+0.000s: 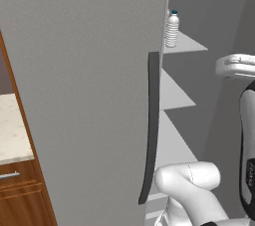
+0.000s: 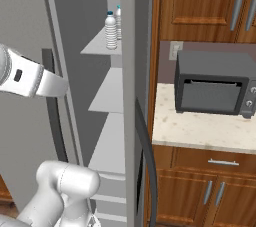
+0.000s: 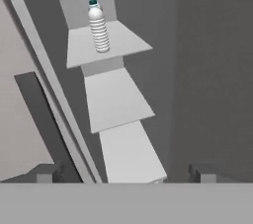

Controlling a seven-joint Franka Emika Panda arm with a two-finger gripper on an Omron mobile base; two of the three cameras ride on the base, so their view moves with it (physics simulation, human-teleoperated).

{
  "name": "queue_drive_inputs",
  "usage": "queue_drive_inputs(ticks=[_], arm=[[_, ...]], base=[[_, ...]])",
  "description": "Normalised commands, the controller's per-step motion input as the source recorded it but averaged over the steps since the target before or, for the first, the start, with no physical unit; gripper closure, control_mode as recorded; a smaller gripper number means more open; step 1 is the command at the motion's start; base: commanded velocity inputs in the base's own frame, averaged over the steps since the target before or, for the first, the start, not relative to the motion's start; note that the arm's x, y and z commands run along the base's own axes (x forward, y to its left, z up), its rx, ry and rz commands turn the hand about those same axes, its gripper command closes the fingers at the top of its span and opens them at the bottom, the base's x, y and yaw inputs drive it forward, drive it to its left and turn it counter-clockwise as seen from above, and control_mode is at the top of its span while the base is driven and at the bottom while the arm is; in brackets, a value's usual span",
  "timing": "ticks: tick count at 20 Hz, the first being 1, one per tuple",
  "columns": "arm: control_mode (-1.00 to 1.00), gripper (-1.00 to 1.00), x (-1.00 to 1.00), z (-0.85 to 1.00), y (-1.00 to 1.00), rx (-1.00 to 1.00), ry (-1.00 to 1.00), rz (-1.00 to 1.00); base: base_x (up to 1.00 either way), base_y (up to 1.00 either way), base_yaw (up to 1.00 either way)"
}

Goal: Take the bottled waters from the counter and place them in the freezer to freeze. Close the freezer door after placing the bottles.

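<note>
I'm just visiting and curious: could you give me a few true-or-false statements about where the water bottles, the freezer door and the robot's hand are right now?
1. Two bottled waters stand upright on a freezer shelf. True.
2. The freezer door is shut. False: it stands open, with the white shelves in sight.
3. The hand is clamped on a bottle. False: its jaws are open and hold nothing.
4. A toaster oven sits on the counter right of the fridge. True.
5. A bottle lies beside the toaster oven. False: no bottle is there.
</note>
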Motion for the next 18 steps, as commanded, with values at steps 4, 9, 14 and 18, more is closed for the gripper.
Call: queue_drive_inputs(ticks=[4, 9, 14, 18], arm=[[-1.00, -1.00, -0.47, -0.28, 0.14, 0.03, 0.13, 0.07], [-1.00, -1.00, -0.19, -0.46, 0.25, 0.00, 0.17, 0.03], [-1.00, -1.00, 0.00, -0.62, 0.08, 0.00, 0.20, 0.08], [-1.00, -1.00, 0.00, -0.65, 0.03, 0.00, 0.22, 0.06]], base=[[0.00, 0.00, 0.00], [0.00, 0.00, 0.00], [0.00, 0.00, 0.00], [0.00, 0.00, 0.00]])
